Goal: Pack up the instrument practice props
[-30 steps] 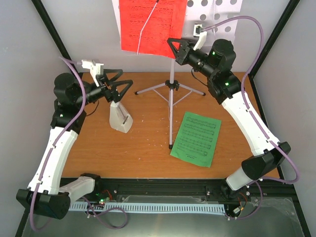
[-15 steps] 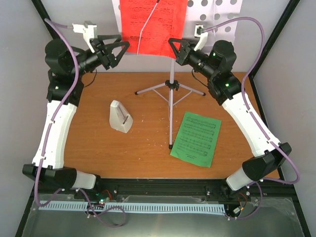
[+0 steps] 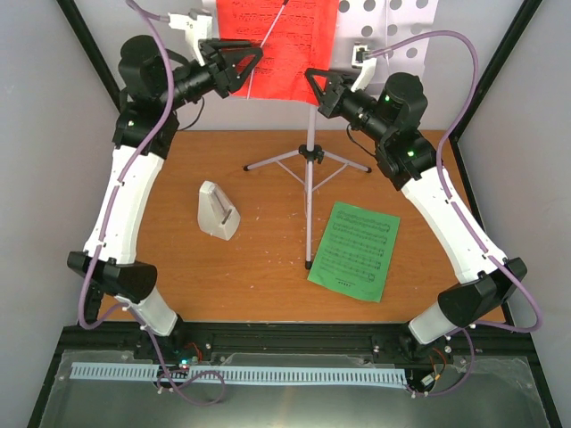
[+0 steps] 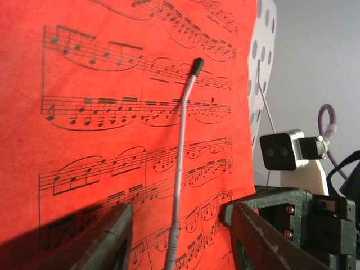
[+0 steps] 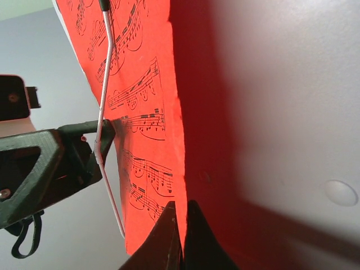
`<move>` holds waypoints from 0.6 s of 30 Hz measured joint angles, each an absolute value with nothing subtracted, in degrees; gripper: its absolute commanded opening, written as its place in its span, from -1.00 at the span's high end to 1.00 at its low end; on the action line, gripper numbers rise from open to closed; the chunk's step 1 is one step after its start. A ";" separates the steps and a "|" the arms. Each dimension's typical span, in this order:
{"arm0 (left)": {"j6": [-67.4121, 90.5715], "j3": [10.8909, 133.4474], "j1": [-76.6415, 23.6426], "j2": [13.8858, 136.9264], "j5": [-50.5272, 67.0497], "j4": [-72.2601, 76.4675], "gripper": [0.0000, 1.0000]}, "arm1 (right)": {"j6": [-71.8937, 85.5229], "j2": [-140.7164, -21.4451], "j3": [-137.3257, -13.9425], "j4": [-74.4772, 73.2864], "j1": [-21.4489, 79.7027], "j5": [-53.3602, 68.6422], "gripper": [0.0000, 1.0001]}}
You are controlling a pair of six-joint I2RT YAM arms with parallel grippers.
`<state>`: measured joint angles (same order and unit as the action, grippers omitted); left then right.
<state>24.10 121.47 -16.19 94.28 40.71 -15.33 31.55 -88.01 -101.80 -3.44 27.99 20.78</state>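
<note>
The red sheet-music page [image 3: 285, 45] hangs on the white perforated music stand [image 3: 393, 22], whose silver tripod [image 3: 309, 160] stands at the back of the table. A thin silver retaining wire [image 4: 183, 163] lies across the page. My left gripper [image 4: 177, 236] is open, with one jaw on each side of that wire and neither touching it. My right gripper [image 5: 181, 225] is shut on the red page's edge [image 5: 177, 140]. The green page [image 3: 354, 250] lies flat to the right of the tripod. The white pyramid metronome [image 3: 217, 210] stands to the left of it.
The wooden tabletop [image 3: 268, 267] is fenced by black frame posts [image 3: 89, 53] and grey walls. A tripod leg [image 3: 308, 232] reaches toward the green page. My left gripper's body [image 5: 50, 163] shows at the left of the right wrist view.
My left arm has risen from beside the metronome to the red page, and its jaws have narrowed around the retaining wire. The right arm has stayed put, shut on the page.
</note>
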 measured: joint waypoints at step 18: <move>23.33 126.69 -17.93 99.33 40.32 -17.23 0.68 | 31.55 -88.01 -101.80 -3.44 27.99 20.80 0.94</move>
